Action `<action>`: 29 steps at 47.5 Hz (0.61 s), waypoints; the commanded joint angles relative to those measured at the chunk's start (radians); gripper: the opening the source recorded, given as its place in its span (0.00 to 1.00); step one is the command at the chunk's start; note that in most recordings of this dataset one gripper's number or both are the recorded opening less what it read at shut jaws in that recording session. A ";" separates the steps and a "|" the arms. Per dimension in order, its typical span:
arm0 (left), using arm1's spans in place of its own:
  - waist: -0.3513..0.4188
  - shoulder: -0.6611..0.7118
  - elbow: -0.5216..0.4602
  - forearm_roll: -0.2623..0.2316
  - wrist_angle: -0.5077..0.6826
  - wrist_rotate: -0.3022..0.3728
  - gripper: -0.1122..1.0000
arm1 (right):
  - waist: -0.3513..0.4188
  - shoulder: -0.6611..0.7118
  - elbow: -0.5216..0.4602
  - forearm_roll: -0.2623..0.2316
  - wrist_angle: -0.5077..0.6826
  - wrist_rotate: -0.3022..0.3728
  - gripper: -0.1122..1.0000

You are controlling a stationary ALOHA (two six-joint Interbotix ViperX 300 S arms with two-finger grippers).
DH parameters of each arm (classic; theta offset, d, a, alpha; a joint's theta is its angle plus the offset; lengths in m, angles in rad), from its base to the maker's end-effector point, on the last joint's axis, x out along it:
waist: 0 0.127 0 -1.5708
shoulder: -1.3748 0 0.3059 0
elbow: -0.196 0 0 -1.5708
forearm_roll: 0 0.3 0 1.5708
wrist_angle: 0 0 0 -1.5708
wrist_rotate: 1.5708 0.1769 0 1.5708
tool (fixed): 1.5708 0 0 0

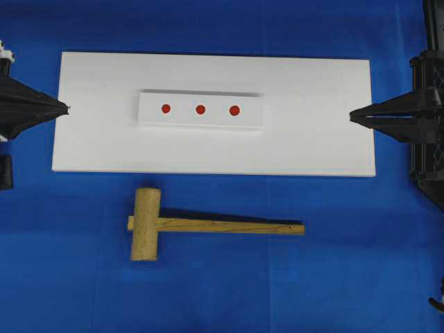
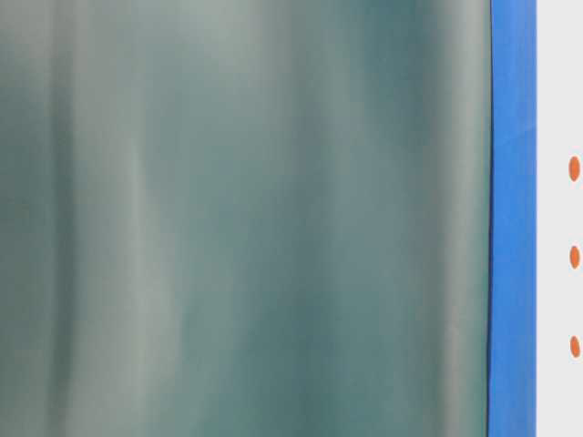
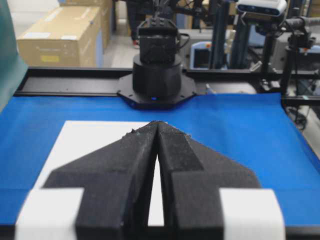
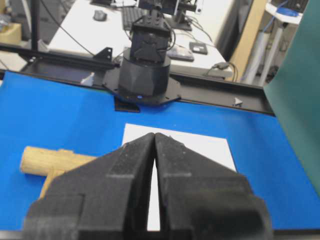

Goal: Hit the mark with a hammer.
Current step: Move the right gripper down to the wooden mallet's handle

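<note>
The hammer (image 1: 147, 223), a light-tan wooden mallet, lies flat on the blue cloth in front of the white board (image 1: 312, 139), its handle (image 1: 236, 227) pointing right. A raised white strip (image 1: 152, 119) on the board carries three red marks (image 1: 200, 109) in a row. My left gripper (image 1: 68, 108) is shut and empty at the board's left edge. At the board's right edge, my right gripper (image 1: 352, 115) is also shut and empty. Both are far from the hammer. In the right wrist view the hammer's head (image 4: 47, 160) shows left of the shut jaws (image 4: 154, 134).
The blue cloth (image 1: 347, 277) covers the table all round the board. A green curtain (image 2: 246, 218) fills most of the table-level view, with the red marks (image 2: 574, 257) at its right edge. The opposite arm's base (image 3: 156, 75) stands across the table.
</note>
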State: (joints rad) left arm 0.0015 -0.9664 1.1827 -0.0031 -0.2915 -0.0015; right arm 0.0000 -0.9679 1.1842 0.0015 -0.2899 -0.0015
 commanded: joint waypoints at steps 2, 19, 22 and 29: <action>-0.020 0.002 -0.017 -0.017 -0.005 -0.015 0.10 | 0.006 0.026 -0.031 0.006 -0.002 0.008 0.10; -0.020 0.002 -0.015 -0.017 0.009 -0.023 0.10 | 0.109 0.164 -0.095 0.012 0.029 0.123 0.04; -0.020 0.002 -0.015 -0.017 0.009 -0.023 0.10 | 0.137 0.198 -0.109 0.014 0.025 0.138 0.05; -0.017 0.000 -0.015 -0.017 0.009 -0.023 0.10 | 0.189 0.295 -0.140 0.015 0.003 0.161 0.05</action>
State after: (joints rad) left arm -0.0153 -0.9679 1.1827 -0.0184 -0.2777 -0.0230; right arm 0.1672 -0.7164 1.0815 0.0138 -0.2638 0.1534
